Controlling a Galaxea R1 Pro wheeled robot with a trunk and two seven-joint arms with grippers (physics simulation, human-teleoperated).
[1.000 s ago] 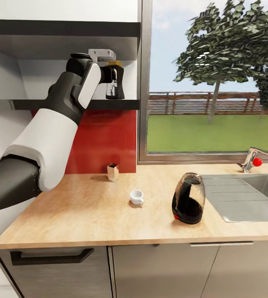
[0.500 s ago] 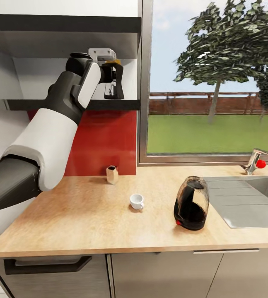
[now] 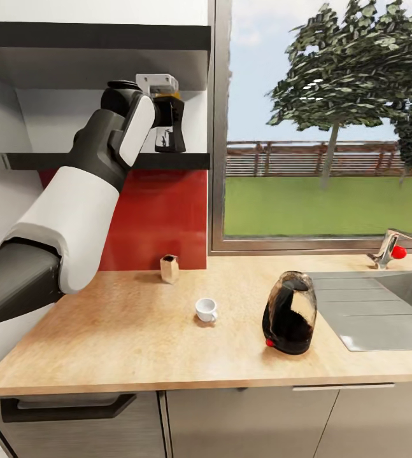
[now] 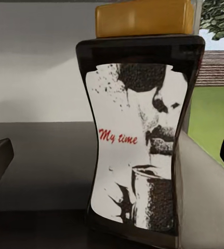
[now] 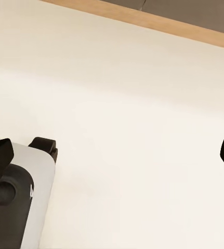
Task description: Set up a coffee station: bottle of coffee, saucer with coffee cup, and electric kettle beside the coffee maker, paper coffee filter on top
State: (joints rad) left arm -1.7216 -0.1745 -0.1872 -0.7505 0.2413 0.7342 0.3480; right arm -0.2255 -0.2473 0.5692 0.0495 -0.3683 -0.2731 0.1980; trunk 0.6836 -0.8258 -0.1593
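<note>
On the shelf's right end, the coffee bottle (image 3: 169, 124) stands upright, amber lid (image 4: 143, 17) uppermost, between the spread fingers of the left gripper (image 3: 167, 121), apart from both. Below, on the worktop (image 3: 104, 337): filter box (image 3: 169, 268) at the back edge, cup (image 3: 206, 310) mid-surface, kettle (image 3: 289, 313) beside the sink (image 3: 371, 312). Right gripper (image 5: 112, 155): jaws spread, facing pale floor.

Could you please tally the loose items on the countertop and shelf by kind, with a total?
Coffee bottle on the shelf: 1
White coffee cup: 1
Dark electric kettle: 1
Small brown open-topped box: 1
Total: 4
</note>
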